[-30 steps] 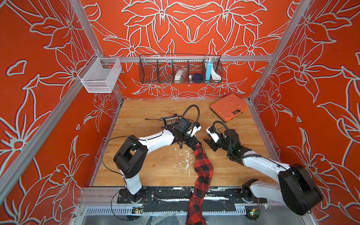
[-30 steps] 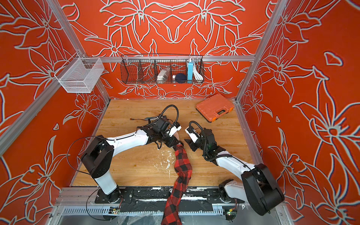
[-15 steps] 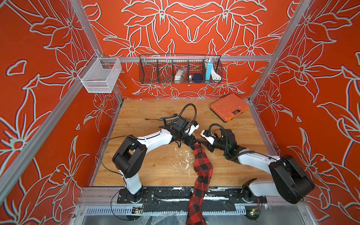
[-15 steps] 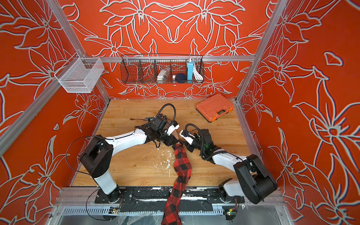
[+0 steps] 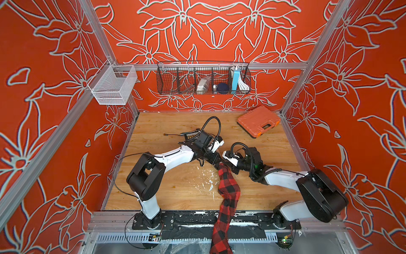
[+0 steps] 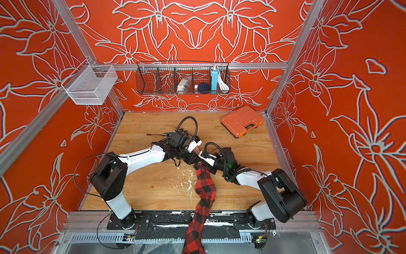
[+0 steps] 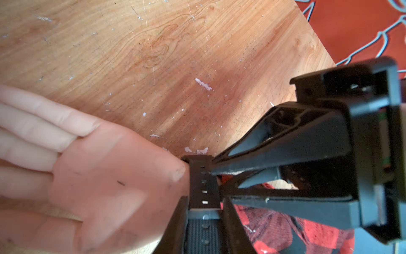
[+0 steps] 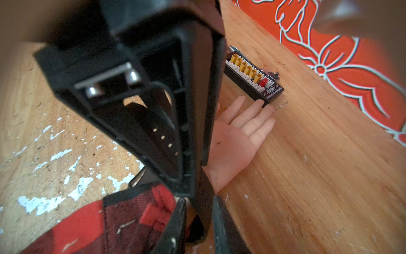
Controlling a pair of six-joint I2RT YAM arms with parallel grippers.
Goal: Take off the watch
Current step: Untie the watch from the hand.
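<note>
A pale dummy hand (image 7: 98, 176) in a red plaid sleeve (image 5: 228, 189) lies palm up on the wooden table. The watch is on its wrist, and only its black strap with a row of holes (image 7: 204, 187) shows; the face is hidden. In both top views the grippers cover it. My left gripper (image 7: 205, 204) is shut on the strap, which lies flat between its fingers. From the opposite side, my right gripper (image 8: 198, 204) stands narrowly open around another stretch of black strap (image 8: 200, 220), with a sliver of skin showing beside it. Both meet at the sleeve's top (image 5: 220, 165).
A black board with yellow connectors (image 8: 252, 77) lies just past the hand's fingertips. An orange tool case (image 5: 258, 121) sits at the back right. A black wire basket (image 5: 203, 79) and a white mesh basket (image 5: 113, 85) hang on the walls. The sleeve trails over the front edge.
My right arm has swung left to the dummy wrist and its jaws have narrowed around the strap. The left gripper has stayed shut on the strap.
</note>
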